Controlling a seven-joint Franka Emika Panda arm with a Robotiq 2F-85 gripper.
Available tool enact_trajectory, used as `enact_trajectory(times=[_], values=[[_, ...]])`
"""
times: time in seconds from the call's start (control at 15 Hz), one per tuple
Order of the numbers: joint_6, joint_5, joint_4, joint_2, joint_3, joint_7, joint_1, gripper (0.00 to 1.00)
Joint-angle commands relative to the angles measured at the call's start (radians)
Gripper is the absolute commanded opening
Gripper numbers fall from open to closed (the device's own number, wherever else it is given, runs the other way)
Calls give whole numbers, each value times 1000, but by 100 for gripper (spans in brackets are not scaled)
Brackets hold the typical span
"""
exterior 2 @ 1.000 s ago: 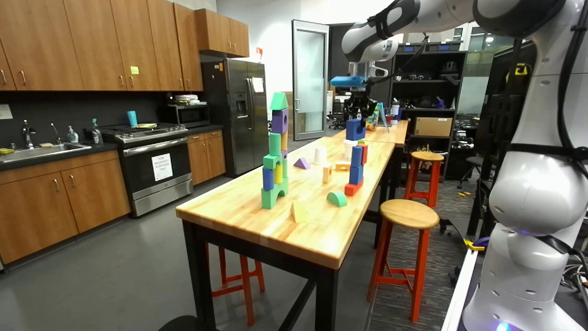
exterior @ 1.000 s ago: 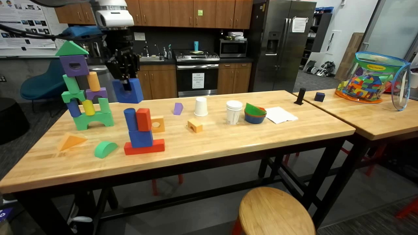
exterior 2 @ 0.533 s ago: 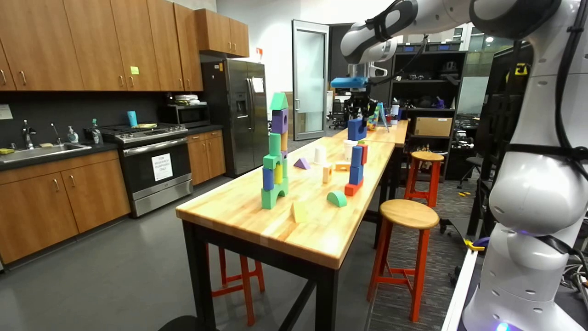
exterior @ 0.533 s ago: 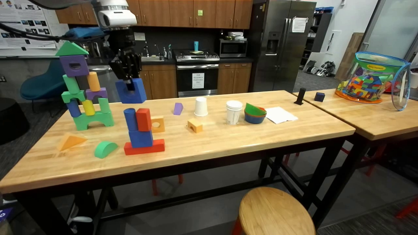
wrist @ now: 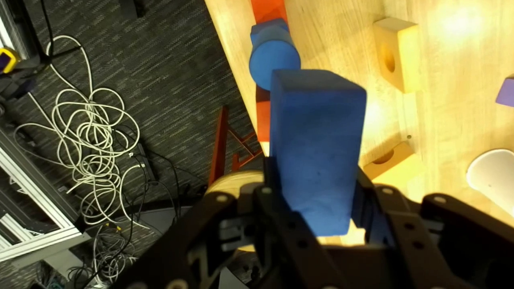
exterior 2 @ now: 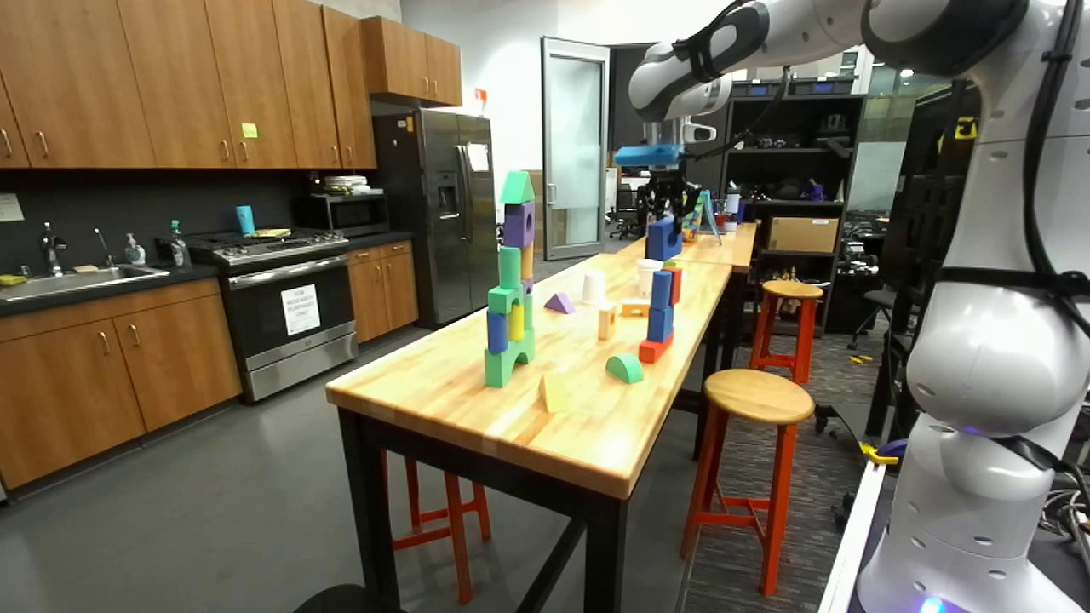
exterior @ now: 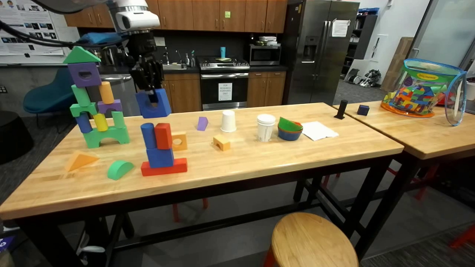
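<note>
Blue holed block point(wrist: 319, 152) is clamped in the gripper point(wrist: 315, 176), whose fingers press on its broad sides. Good handling likely means a slow carry with the underside level. Its long axis runs near level, slightly tilted, crosswise to the closing direction, a holed face point(exterior: 163, 103) toward the camera in an exterior view. It hangs in the air above an upright blue cylinder point(exterior: 148, 135) and red cuboid point(exterior: 163, 135), touching neither; both look easy to topple, so clearance matters.
</note>
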Motion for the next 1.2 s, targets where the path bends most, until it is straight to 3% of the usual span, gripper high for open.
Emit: enact_trajectory(times=[0.0, 1.13], values=[[-55, -5, 48, 30, -10, 0, 4, 15], [-79, 125, 50, 43, -24, -6, 0, 15]])
